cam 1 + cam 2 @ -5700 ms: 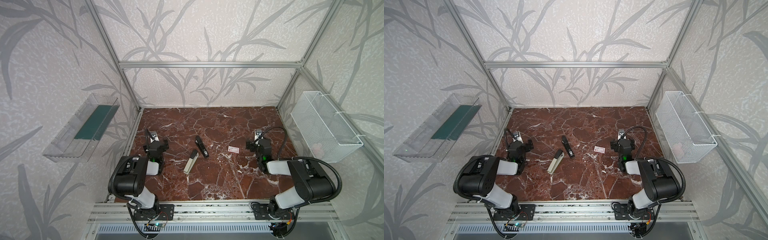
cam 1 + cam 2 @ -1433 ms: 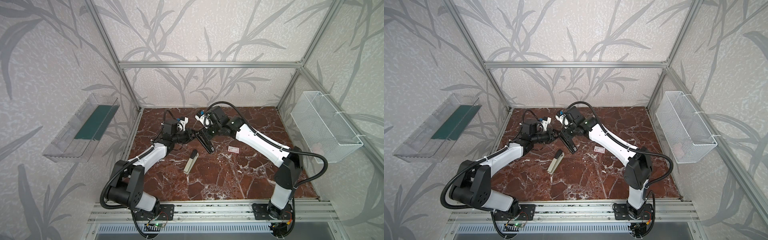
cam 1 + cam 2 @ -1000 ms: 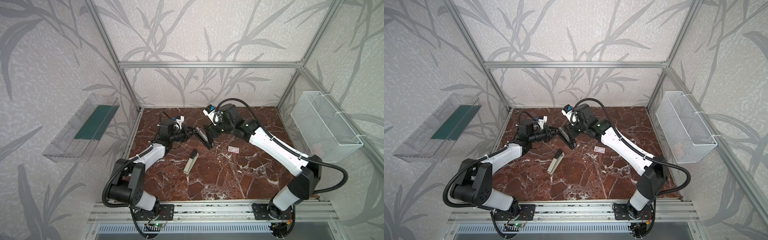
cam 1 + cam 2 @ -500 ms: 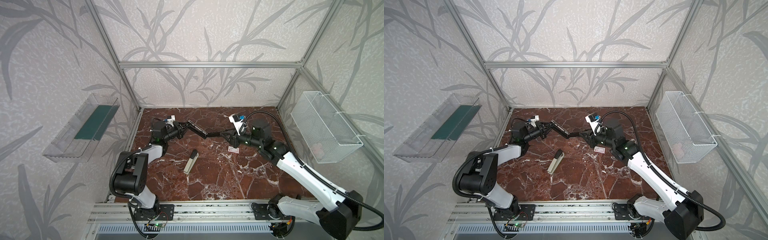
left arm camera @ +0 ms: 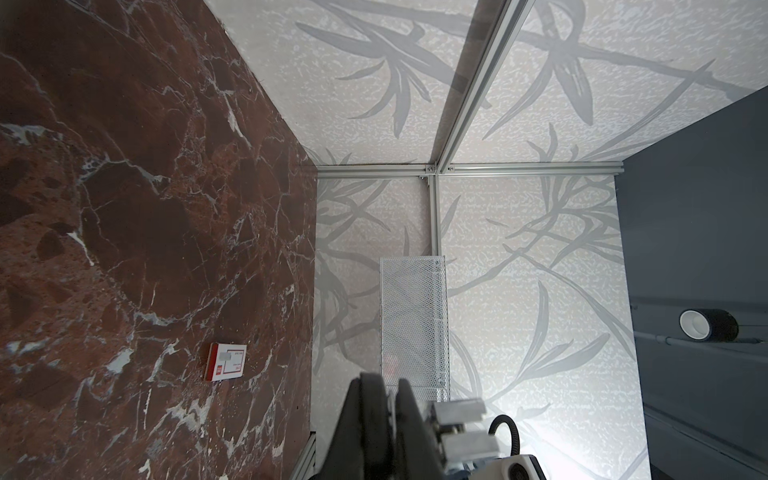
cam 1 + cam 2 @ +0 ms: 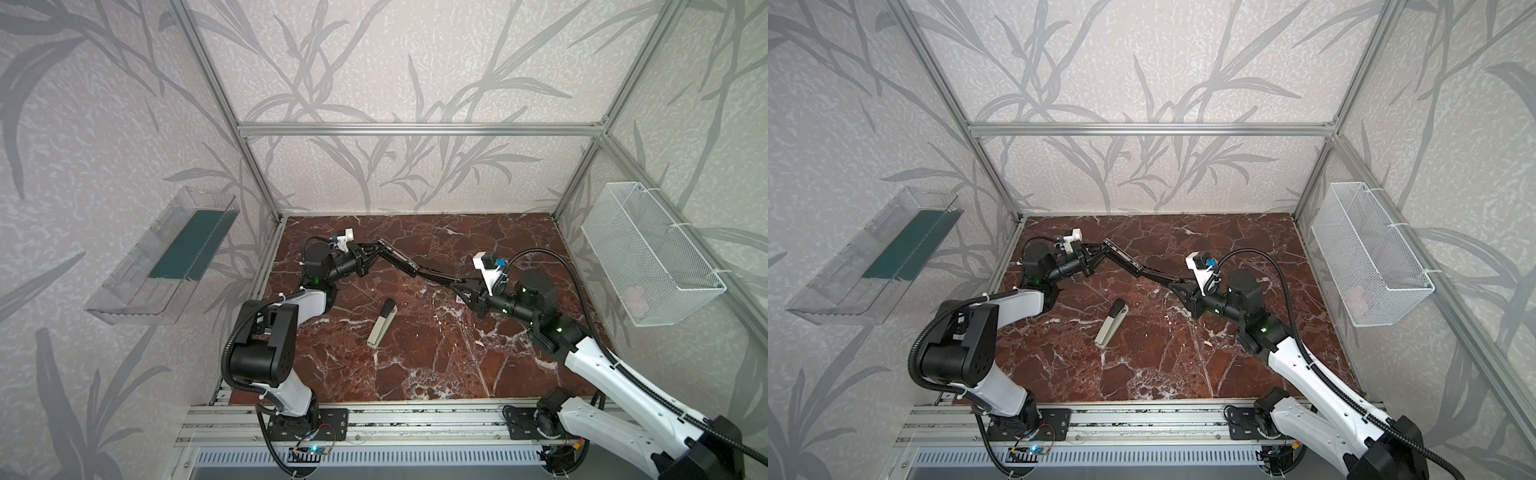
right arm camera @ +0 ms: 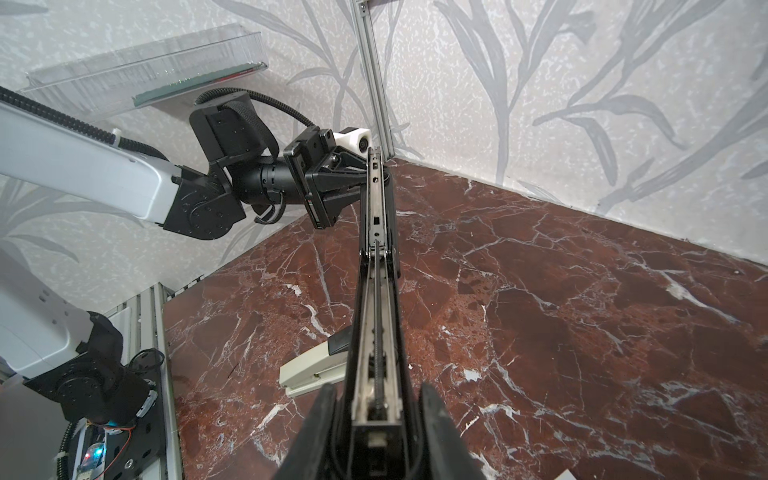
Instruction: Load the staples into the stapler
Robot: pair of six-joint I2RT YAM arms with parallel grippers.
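Stapler (image 6: 398, 262) (image 6: 1128, 259): black, swung open almost flat and held off the table (image 6: 415, 374), spanning the gap between the two arms in both top views; the hinge sits about midway.
Left gripper (image 6: 371, 252) (image 6: 1098, 250): jaws pinched narrow on the stapler's far-left end. Its own wrist view shows the two dark fingers (image 5: 409, 415) close together, with the stapler end-on between them as a dark upright shape.
Right gripper (image 6: 459, 286) (image 7: 376, 415): jaws clamped on either side of the other end; the silver rail and spring run straight out from between them.
Staples: no strip can be made out.
Box (image 5: 226, 361): white and red, flat on the marble; its inside is hidden. In the top views the right gripper covers nearly all of it.
Beige stapler (image 6: 382, 323) (image 7: 311, 365): lies on the table beneath the raised one, partly cut off behind it in the right wrist view.
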